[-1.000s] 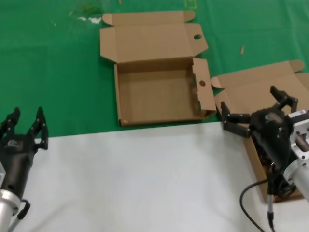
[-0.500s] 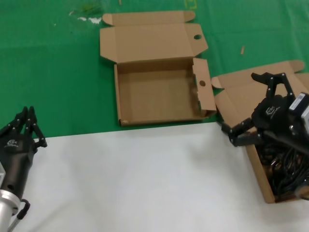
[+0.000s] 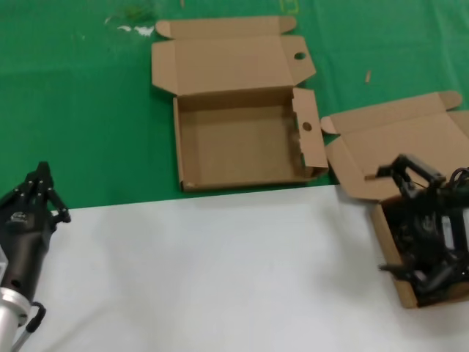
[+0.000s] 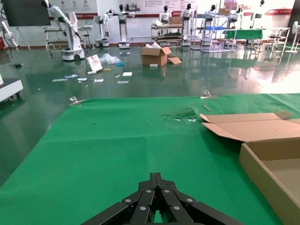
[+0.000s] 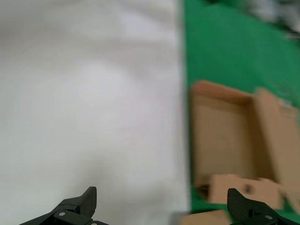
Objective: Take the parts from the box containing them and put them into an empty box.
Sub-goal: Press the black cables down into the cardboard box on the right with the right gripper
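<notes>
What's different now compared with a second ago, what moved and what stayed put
The right gripper turned and moved across from above the box edge to over the box of cables, fingers spread wide over the black cables; nothing is gripped yet. The left gripper closed its fingers together, staying at the near left. The empty box did not move.

Glossy dark-green hall floor (image 4: pixel 140 75) reflecting bright overhead light. Scattered white papers (image 4: pixel 98 78) and an open brown cardboard carton (image 4: pixel 157 55) lying on it. Along the far white wall (image 4: pixel 93 14), metal workbenches (image 4: pixel 180 37) and white robot stands (image 4: pixel 123 26). Nearer, a green felt tabletop (image 4: pixel 117 136) meeting a white sheet (image 3: pixel 220 271).
</notes>
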Controlling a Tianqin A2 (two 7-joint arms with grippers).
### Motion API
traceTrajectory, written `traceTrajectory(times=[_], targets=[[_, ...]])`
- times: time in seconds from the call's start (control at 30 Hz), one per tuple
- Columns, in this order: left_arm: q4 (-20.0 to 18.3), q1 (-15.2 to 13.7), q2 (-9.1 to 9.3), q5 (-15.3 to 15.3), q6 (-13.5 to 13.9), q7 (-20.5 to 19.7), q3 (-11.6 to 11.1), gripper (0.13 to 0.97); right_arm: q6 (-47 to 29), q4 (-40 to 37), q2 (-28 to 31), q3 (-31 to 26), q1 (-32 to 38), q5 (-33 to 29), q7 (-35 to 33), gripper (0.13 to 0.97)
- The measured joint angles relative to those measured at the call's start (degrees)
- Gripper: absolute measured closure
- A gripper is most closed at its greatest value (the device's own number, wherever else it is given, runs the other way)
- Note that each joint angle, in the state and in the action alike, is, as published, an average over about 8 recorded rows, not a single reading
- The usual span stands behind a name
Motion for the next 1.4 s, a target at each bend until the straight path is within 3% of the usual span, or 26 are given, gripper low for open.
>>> traceTrajectory(times=[0.33, 0.63, 1.0, 1.4], targets=[[0.0, 0.0, 0.0, 0.0, 0.0, 0.0, 0.0, 0.957, -21.11, -6.5, 0.0, -6.48, 13.33, -3.77, -16.98, 0.129], [0.0, 0.0, 0.0, 0.0, 0.0, 0.0, 0.0, 0.957, -32.72, -13.64, -3.09, -11.67, 23.94, -11.24, -28.43, 0.131], [0.0, 0.0, 0.0, 0.0, 0.0, 0.0, 0.0, 0.957, -34.27, -25.39, -9.63, -17.39, 32.58, -20.89, -40.18, 0.184], [0.0, 0.0, 0.0, 0.0, 0.0, 0.0, 0.0, 0.957, -31.81, -33.99, -14.52, -19.91, 36.18, -24.89, -44.36, 0.315]])
